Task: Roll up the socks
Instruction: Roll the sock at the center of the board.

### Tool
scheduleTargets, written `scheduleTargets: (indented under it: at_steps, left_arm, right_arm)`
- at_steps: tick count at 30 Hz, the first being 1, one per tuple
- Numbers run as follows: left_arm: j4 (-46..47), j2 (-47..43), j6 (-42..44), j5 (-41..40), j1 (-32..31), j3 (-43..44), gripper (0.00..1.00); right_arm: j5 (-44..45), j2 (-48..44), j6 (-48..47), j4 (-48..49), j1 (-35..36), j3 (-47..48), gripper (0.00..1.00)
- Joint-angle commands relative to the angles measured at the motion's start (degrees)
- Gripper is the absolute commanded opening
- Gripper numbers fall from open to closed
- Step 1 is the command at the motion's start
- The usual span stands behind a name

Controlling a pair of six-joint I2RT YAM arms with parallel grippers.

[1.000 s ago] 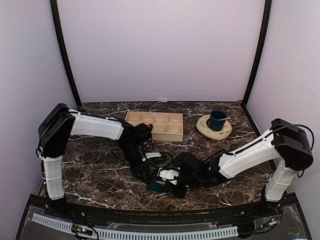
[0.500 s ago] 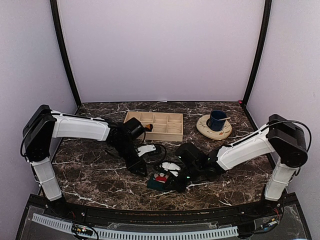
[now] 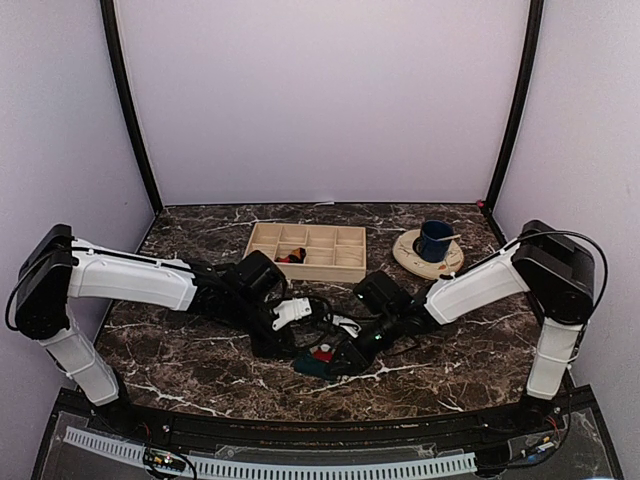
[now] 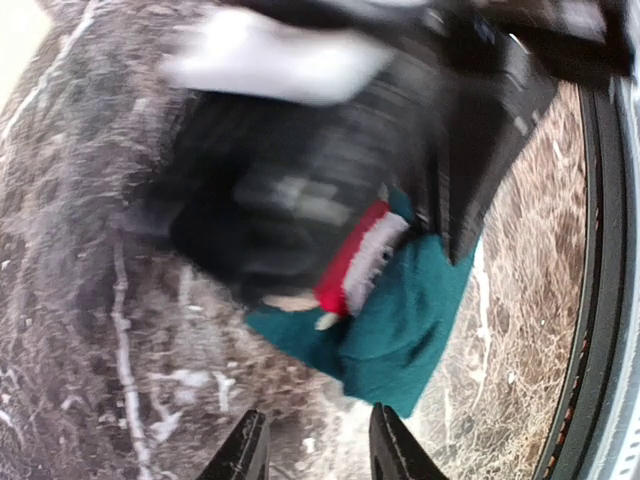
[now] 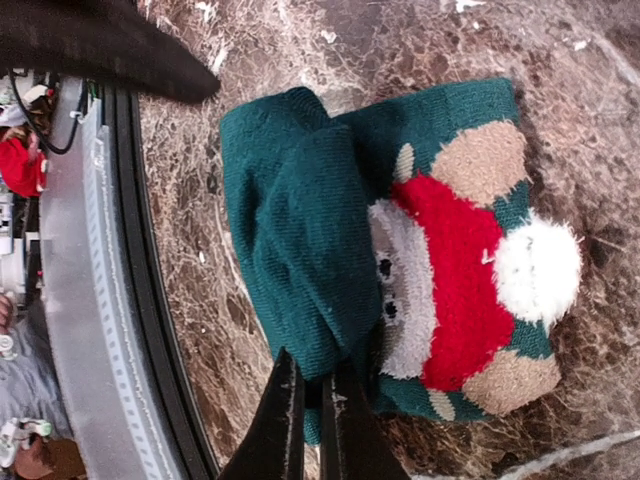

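Note:
The teal-green Santa sock [image 5: 420, 250] lies folded over on the marble near the front edge, also seen as the sock [image 3: 318, 362] and the sock [image 4: 400, 325]. My right gripper [image 5: 315, 415] is shut on a fold of its teal edge; from above the right gripper [image 3: 346, 358] sits at the sock's right side. My left gripper [image 4: 320, 455] is open with nothing between its fingers, a short way back from the sock; from above the left gripper [image 3: 272, 343] is to the sock's left. A dark, orange-red bundle [image 3: 291, 257] lies in the tray, too small to identify.
A wooden compartment tray [image 3: 330, 252] stands at the back middle. A blue cup [image 3: 435, 239] sits on a saucer [image 3: 412, 259] at the back right. Loose black cables [image 3: 318, 312] hang between the two wrists. The table's black front rim [image 5: 130, 300] runs close beside the sock.
My left gripper has let go, widened and drawn back to the left of the sock. The Santa figure, covered before, now shows. The right gripper stays shut on the sock.

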Motion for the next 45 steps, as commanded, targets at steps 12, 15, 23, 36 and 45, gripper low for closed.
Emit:
scheduleTargets:
  at_steps: [12, 15, 23, 36, 45]
  left_arm:
    - [9.6, -5.0, 5.8, -6.8, -6.2, -6.8, 0.42]
    - [10.3, -6.3, 7.2, -6.0, -7.0, -7.8, 0.43]
    - [8.7, -5.4, 11.1, -5.4, -9.9, -7.6, 0.44]
    - [12.1, -1.4, 13.8, -12.3, -12.5, -6.3, 0.44]
    - [11.2, 1.1, 15.5, -10.8, -12.9, -4.3, 0.44]
  right_arm:
    - [-10.8, 4.0, 5.7, -1.8, -2.4, 1.2, 0.00]
    - [-11.4, 4.3, 5.9, -2.0, -2.6, 1.4, 0.00]
    - [-12.2, 4.8, 5.3, -3.0, -2.9, 2.0, 0.00]
    - [-12.8, 4.7, 4.9, -3.6, -2.9, 2.1, 0.00]
    - [-13.1, 5.0, 4.5, -3.9, -3.0, 2.2, 0.00]
